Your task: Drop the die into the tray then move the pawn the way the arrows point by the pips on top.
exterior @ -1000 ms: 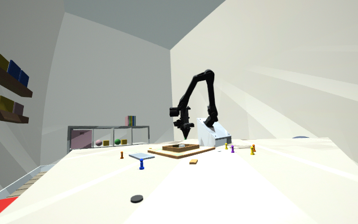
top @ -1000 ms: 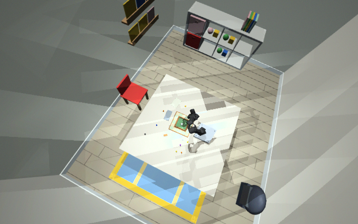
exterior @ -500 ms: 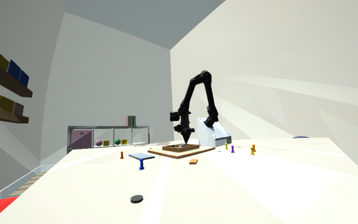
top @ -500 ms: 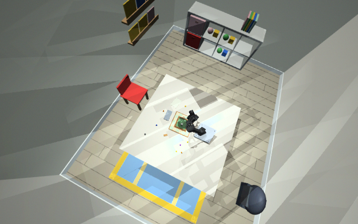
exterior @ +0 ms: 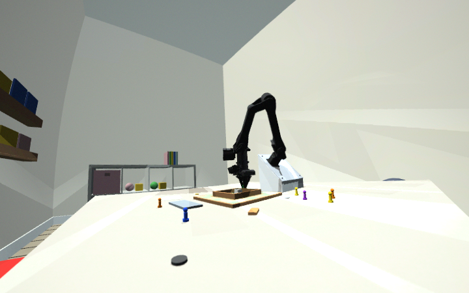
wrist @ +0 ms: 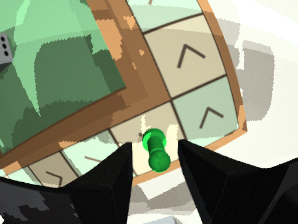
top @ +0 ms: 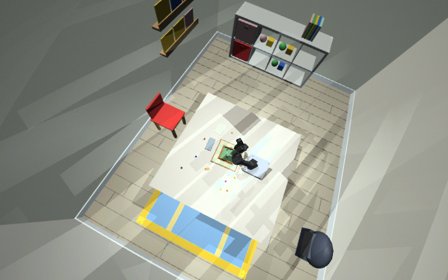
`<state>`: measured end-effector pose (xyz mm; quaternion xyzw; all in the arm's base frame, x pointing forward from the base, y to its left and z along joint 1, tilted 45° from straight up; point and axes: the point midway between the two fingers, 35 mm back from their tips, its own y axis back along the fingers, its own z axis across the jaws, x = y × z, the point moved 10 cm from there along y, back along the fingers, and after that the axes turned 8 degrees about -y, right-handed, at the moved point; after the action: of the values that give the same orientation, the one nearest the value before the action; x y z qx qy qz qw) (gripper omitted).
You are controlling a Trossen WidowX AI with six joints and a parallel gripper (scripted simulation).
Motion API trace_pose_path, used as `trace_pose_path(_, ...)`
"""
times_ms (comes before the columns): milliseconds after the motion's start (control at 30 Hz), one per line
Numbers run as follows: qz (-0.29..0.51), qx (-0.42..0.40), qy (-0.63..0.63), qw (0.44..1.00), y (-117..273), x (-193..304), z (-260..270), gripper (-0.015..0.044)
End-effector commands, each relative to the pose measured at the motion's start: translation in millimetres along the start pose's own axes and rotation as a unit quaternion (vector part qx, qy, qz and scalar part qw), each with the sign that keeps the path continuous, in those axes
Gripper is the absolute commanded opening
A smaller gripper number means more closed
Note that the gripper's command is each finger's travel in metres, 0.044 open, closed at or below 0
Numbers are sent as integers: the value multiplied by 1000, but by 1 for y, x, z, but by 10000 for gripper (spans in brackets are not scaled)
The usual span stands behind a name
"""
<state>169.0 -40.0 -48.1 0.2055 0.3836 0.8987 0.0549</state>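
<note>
The green pawn stands on a cream square of the board, beside the pale green corner square. My gripper is open, with one finger on each side of the pawn and a gap to each in the wrist view. The die lies inside the dice tray. It is cut off at the left edge of the wrist view; one face there shows three pips in a row, and its top cannot be read for certain.
A blue pawn, an orange pawn, a purple pawn and a yellow pawn stand off the board. An orange block, a black disc and a grey-blue plate lie around it.
</note>
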Motion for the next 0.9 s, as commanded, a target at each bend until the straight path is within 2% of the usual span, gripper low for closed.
trace_pose_path(0, 0, 0, 1, 1000, 0, 0, 0, 236)
trace_pose_path(67, -1, 1, 0, 1000, 8, -1, 0, 289)
trace_pose_path(200, 0, 0, -2, 1000, 48, -1, -1, 394)
trace_pose_path(267, 0, 0, -2, 1000, 51, -1, -1, 440)
trace_pose_path(433, 0, 0, 11, 1000, 60, -1, 3, 440)
trace_pose_path(700, 1, -1, 165, 986, 128, 26, 58, 440)
trace_pose_path(867, -1, -2, 159, 987, 125, 24, 56, 440)
